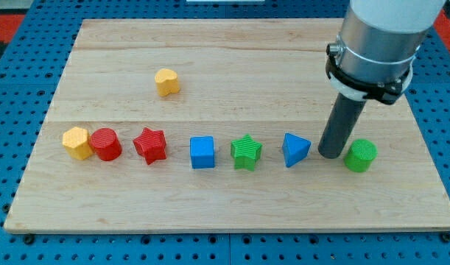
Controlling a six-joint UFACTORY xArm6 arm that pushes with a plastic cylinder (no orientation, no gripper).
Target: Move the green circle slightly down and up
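Tool is a bare rod, nothing to spread or pinch; its tip [331, 154] sits on the tabletop [232, 66] just left of the green circle [361, 155], touching or nearly so, contact not resolvable. Blue triangle [295, 149] lies close on the tip's other side, so the tip stands in the narrow gap between the two. Green circle is the rightmost of a row near the view's bottom: green star [246, 152], blue cube [202, 152], red star [150, 145], red circle [105, 143], yellow block [77, 142] run leftward. Yellow heart [166, 82] sits apart, higher. Judgement: from this side a push drives the circle sideways, not down. Better to lead the tip round above the circle's centre, push short toward the view's bottom, then circle below and nudge back. Keep clear of the triangle when backing out.
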